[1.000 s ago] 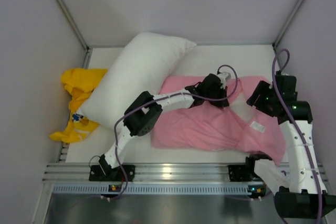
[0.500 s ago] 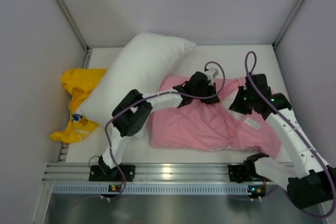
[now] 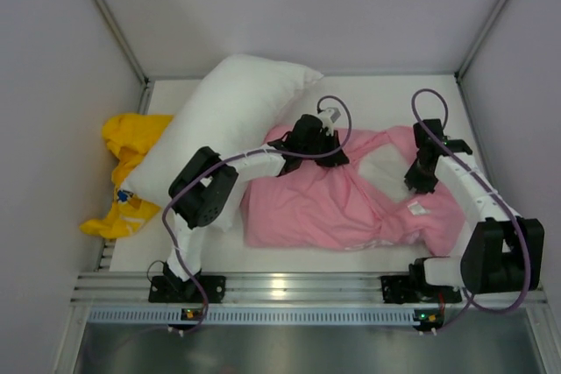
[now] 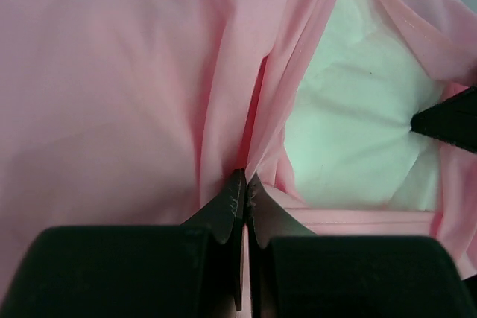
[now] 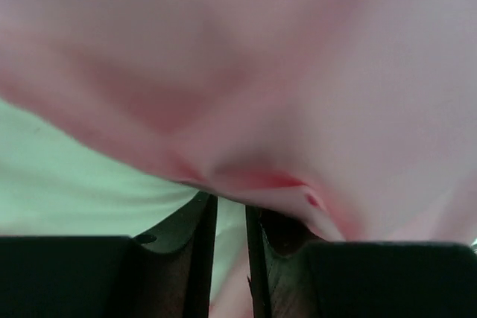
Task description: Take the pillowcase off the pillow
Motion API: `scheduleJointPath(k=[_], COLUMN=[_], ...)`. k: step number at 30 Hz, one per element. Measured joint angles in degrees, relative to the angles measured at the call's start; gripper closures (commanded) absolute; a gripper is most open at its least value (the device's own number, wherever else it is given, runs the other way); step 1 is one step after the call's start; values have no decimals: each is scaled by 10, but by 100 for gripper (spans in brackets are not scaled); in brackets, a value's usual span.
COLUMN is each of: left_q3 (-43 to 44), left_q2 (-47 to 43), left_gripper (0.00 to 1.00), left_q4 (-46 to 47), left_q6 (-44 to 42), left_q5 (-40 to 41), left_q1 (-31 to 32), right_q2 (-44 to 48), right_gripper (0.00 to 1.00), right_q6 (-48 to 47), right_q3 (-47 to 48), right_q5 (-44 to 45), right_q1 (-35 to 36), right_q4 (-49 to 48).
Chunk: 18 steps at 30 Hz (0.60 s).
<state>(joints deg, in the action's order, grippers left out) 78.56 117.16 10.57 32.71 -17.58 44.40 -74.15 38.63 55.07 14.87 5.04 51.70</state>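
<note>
Centrally on the table (image 3: 351, 94), the pillowcase (image 3: 316, 208) is lying as a crumpled pink mass, and the pillow (image 3: 383, 166) is showing white through the opening on its far right side. The left gripper (image 4: 244, 182) is pinching a raised fold of the pink fabric just beside that opening, its jaws pressed tight together on the cloth. The right gripper (image 5: 227, 210) is at the opposite edge of the opening, its jaws still slightly apart and not yet closed on the pink fabric. A small white label (image 3: 418, 208) is sitting on the pillowcase near the right arm; its print is too small to read. A plain white pillow (image 3: 219, 116) is lying slantwise at the far left, partly over a yellow cloth (image 3: 131, 151) bearing a blue mark that is likewise unreadable.
</note>
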Motion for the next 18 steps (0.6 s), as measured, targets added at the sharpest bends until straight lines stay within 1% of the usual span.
scheduleJointPath(k=[3,7,12,15,16,18], left_q3=[-21,-46,-71,-77,-78,-79], left_q2=[-12,-32,-46,-46,-46,-46], left_gripper=[100,100,100,100,100,100], left_q4=[9,26,70,80,82,87], left_q6=[5,10,36,46,47,50], left_q5=[-12,-26,-59,-72,-75,-84], left_q1=[-17,-22,-22,-21,-20,-17], right_q2=[-13,-18,-76,-121,-130,-133], right_gripper=[79,75,69,64,60,55], right_q6=[0,-2,-18,-49,-61,-82], right_q3=[-2,19,100,145,150,150], right_q5=[14,46,88,78,70,45], right_q1=[-36,-72,-123,-139,-137,-125], right_q4=[0,3,1,-16,-31,-53])
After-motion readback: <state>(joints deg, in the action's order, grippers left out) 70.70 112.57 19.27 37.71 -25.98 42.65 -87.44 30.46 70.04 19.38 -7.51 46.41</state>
